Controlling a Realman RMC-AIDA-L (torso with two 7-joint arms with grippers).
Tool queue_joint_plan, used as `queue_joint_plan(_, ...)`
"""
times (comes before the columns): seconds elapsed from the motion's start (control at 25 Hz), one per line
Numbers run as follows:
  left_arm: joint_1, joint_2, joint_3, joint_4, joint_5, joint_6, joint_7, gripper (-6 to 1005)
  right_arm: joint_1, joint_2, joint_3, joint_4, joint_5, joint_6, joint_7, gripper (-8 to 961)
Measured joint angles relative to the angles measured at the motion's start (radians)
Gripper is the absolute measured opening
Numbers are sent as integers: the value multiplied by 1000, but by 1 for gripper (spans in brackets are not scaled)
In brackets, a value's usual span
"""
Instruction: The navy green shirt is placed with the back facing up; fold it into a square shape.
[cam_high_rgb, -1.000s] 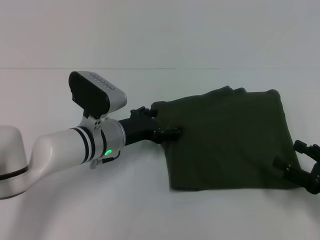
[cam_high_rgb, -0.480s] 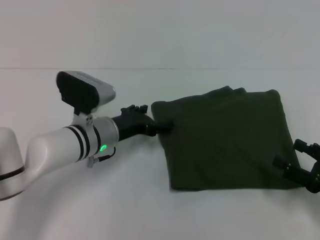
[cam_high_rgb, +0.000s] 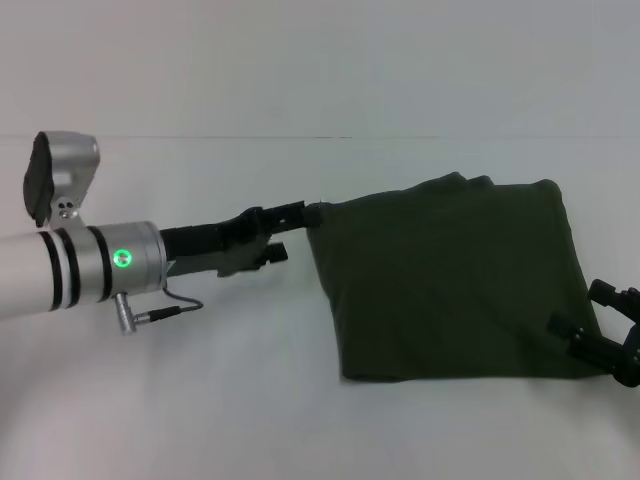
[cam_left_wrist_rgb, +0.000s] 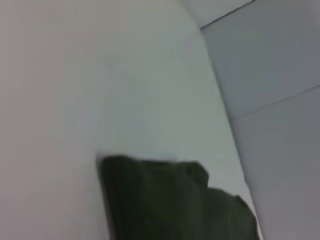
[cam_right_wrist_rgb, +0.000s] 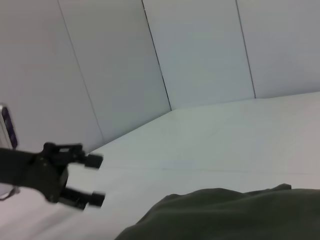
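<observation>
Folded dark olive-green fabric shirt (cam_high_rgb: 455, 280) lies roughly square on the white table (cam_high_rgb: 250, 400), so the left pincer (cam_high_rgb: 290, 232), released, sits clear beside its edge, while the right pincer (cam_high_rgb: 605, 340) waits at the opposite corner, its grip open.

Folded navy green shirt (cam_high_rgb: 450, 285) lies between left hand (cam_high_rgb: 292, 230) and right hand (cam_high_rgb: 600, 335).

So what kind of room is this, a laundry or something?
More likely a robot test bench: a bare white table, plain panelled walls, one folded green shirt, and two black robot hands, left hand and right hand.
</observation>
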Motion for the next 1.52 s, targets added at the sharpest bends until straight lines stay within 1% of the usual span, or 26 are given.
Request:
queue_joint_plan(0.04,0,5,2,-5,11,13,-37,919,0,0,0,0,0,0,0,900)
queue_joint_plan(0.12,2,6,3,-11,31,33,-75,919,1,0,0,0,-1,-2,0,900)
queue_joint_plan(0.24,7,-4,4,-19,42,5,-71,919,2,0,0,0,-3,-4,-1,900)
queue_joint_plan(0.36,5,-20,8,-22,44,-42,-56,920,3,0,-2,0,-4,-6,-1,900)
queue_joint_plan(0.48,-1,-42,12,-22,44,-84,-43,920,2,0,-1,0,-4,-10,0,900)
queue_joint_plan(0.6,-8,-69,22,-18,46,-138,-36,920,2,-1,-1,-1,-4,-13,0,900)
queue_joint_plan(0.72,-17,-90,26,-16,46,-176,-29,919,1,-2,0,-1,-4,-15,0,900)
queue_joint_plan(1.16,-42,-135,61,-18,47,-262,-1,918,-2,-2,0,0,-4,-22,0,900)
queue_joint_plan(1.28,-45,-142,73,-16,47,-280,2,917,-2,-2,0,0,-4,-22,0,900)
queue_joint_plan(1.52,-54,-143,73,-21,47,-283,9,916,-2,-2,-1,1,-5,-22,0,900)
